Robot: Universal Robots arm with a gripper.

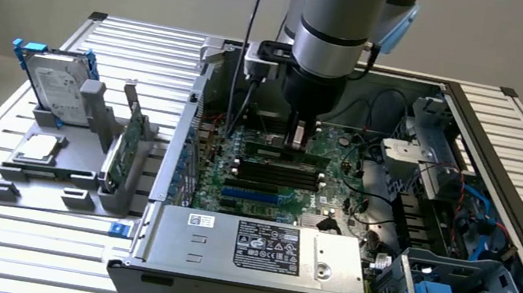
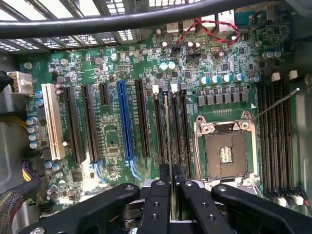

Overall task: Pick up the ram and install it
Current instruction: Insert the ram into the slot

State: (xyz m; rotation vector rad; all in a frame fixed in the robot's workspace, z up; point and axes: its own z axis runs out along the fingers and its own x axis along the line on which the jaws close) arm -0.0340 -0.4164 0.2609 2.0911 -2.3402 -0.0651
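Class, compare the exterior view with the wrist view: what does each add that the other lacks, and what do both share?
Exterior view adds: the hard drive and expansion card standing in holders beside the case, and the power supply. Wrist view adds: the empty CPU socket and red-black wires. Both: the gripper shut on the ram, edge-down at the motherboard.

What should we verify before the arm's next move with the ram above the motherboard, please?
1. Grip: the gripper is shut on the ram: ok.
2. Alignment: the ram runs parallel to the memory slots: ok.
3. Seating: whether the ram's lower edge is fully down in a slot: not yet.
4. Latches: whether the white slot latches stand open: cannot tell.
5. Cables: the red and black wires lie away from the memory slots: ok.
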